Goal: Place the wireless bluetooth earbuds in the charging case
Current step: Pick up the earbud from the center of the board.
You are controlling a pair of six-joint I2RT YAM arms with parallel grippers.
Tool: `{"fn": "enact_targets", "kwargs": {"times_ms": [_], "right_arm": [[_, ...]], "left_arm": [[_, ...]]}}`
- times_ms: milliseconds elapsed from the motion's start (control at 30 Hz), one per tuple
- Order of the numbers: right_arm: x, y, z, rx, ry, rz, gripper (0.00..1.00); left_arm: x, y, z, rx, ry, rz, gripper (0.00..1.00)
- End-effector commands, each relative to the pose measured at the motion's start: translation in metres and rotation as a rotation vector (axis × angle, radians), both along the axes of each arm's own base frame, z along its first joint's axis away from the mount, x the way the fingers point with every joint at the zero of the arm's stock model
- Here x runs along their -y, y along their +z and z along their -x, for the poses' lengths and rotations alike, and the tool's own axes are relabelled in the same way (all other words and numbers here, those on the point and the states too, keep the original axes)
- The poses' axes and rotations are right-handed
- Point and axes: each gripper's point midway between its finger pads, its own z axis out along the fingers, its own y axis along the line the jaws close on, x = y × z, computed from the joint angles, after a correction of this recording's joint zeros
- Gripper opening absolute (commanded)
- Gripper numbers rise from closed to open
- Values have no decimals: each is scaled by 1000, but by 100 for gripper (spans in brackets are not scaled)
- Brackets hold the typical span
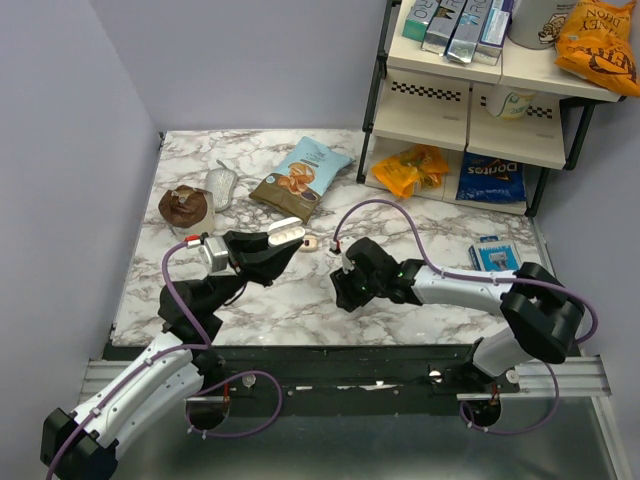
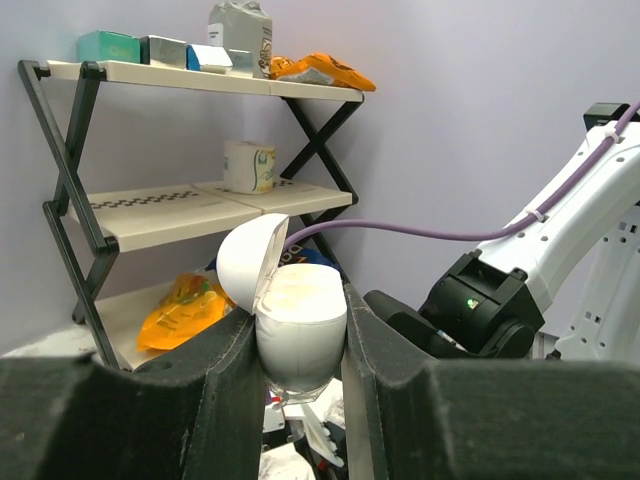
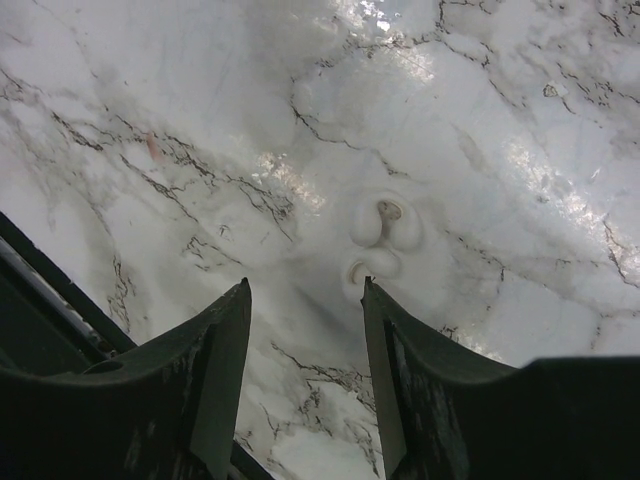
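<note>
My left gripper (image 1: 278, 244) is shut on the charging case (image 1: 286, 233) and holds it above the table. In the left wrist view the white case (image 2: 300, 345) stands upright between the fingers with its lid (image 2: 243, 262) swung open to the left and the tan inner face up. My left gripper (image 2: 298, 305) clamps its sides. Two small white earbuds (image 3: 384, 226) (image 3: 372, 268) lie close together on the marble table (image 3: 150, 90). My right gripper (image 3: 305, 284) is open and empty just above the table, with the nearer bud off its right fingertip. It also shows in the top view (image 1: 342, 292).
A small white and tan item (image 1: 309, 243) lies on the table beside the held case. Further back are a snack bag (image 1: 301, 176), a brown wrapped item (image 1: 185, 206) and a grey oval scrubbing pad. A shelf rack (image 1: 470, 110) with packets stands at the back right. A blue box (image 1: 494, 254) lies at the right.
</note>
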Motion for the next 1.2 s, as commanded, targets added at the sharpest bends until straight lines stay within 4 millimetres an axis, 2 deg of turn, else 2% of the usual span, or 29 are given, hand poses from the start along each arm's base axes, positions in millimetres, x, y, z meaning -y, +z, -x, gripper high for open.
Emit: {"fn": "enact_targets", "kwargs": {"times_ms": [0, 367, 467, 700, 933, 967, 1100, 1167], "right_arm": [[2, -3, -10, 34, -24, 38, 57], [16, -10, -18, 43, -88, 92, 56], [16, -10, -17, 42, -88, 95, 53], [19, -9, -22, 57, -109, 109, 40], [27, -14, -23, 56, -132, 137, 36], [27, -13, -24, 61, -132, 133, 37], [22, 1, -25, 85, -123, 84, 57], [18, 10, -27, 96, -126, 58, 61]], "left_arm": [[-1, -1, -2, 4, 17, -3, 0], [-1, -1, -4, -1, 22, -9, 0], [-1, -2, -4, -2, 23, -11, 0], [-1, -2, -4, -8, 21, -13, 0], [0, -2, -4, -10, 20, -15, 0], [0, -2, -5, -10, 20, -15, 0], [0, -2, -5, -9, 21, -14, 0], [0, -1, -5, -8, 20, -13, 0]]}}
